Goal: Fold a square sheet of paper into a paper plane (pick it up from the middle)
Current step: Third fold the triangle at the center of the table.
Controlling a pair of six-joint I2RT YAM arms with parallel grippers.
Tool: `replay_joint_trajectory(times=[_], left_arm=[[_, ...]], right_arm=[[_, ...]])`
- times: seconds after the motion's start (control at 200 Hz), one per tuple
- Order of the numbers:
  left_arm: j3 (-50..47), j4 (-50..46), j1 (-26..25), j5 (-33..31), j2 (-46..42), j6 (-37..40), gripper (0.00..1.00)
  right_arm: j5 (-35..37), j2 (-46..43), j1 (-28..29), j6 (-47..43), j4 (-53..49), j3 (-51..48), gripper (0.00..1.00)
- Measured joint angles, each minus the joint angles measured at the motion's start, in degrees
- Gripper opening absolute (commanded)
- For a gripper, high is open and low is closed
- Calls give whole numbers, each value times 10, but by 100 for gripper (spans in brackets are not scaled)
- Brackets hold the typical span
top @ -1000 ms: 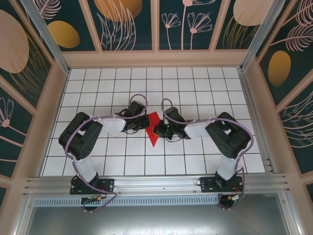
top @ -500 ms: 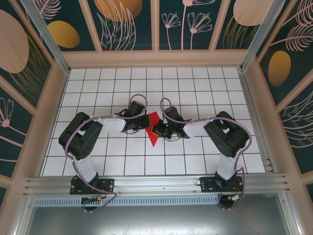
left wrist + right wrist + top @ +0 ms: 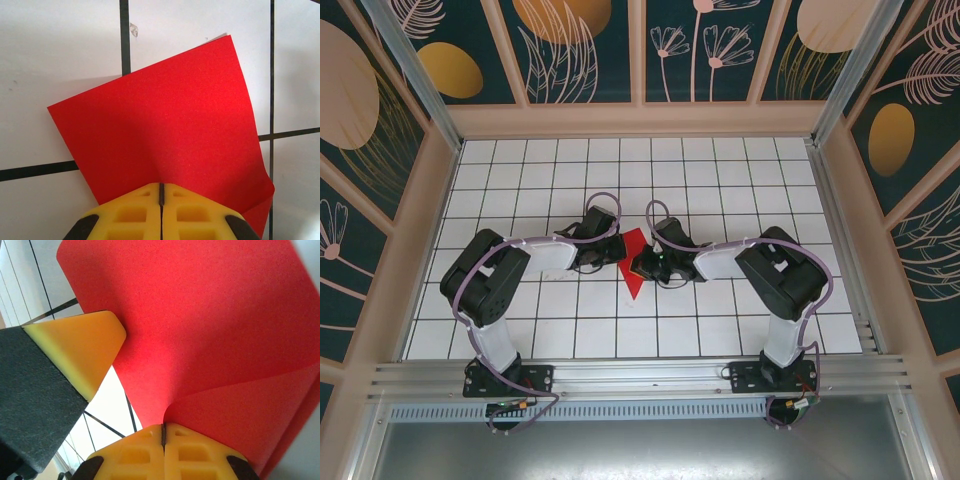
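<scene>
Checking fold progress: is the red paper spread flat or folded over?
Folded, not spread: the square sheet of paper doubles over itself at the right gripper, which is shut on it.

Centre of tiled table [image 3: 520, 160], red paper [image 3: 631, 280] (pointed), left pincer [image 3: 616, 252], right pincer [image 3: 639, 265] touching.

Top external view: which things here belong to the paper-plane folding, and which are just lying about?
Part of the job:
- red sheet of paper, held between the two arms
- left gripper, jaws shut on the paper
- right gripper, jaws shut on the paper

Just surroundings:
- white gridded table
- patterned walls
- aluminium rail at the near edge
</scene>
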Motion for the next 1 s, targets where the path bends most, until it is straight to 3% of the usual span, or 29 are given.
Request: replay_joint_trajectory(times=[0.445,0.771,1.001], left_arm=[[-1,3,0,0,0,0,10],[-19,-18,4,-18,-49,-24,30],[-29,-19,23,-32,-113,-40,38]], right_arm=[[6,0,1,-2,-5,0,1],[2,4,1,-2,-3,3,16],[-10,4,1,0,2,10,37]])
